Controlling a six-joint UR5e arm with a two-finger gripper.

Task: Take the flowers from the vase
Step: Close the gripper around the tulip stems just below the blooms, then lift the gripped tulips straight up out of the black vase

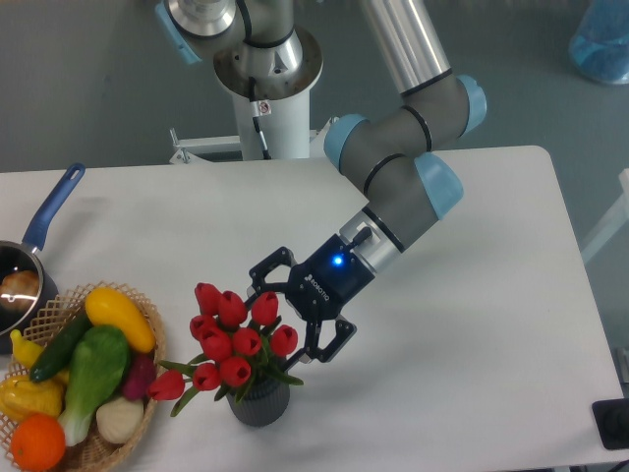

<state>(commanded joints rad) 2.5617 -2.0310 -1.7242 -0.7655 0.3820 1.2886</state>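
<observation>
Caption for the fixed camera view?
Open gripper reaches the red tulip flowers standing in the grey vase.

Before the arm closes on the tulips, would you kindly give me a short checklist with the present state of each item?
1. End effector open: ok, both fingers spread wide.
2. Flowers seated in the vase: ok, stems in the mouth.
3. Vase upright on the table: ok.
4. Fingers bracket the bunch: not ok, they sit at its right edge, by the nearest buds.
5. Fingers at stem height: cannot tell, one view gives no depth.
6. Basket and saucepan away from the end effector: ok, both lie far left.
</observation>
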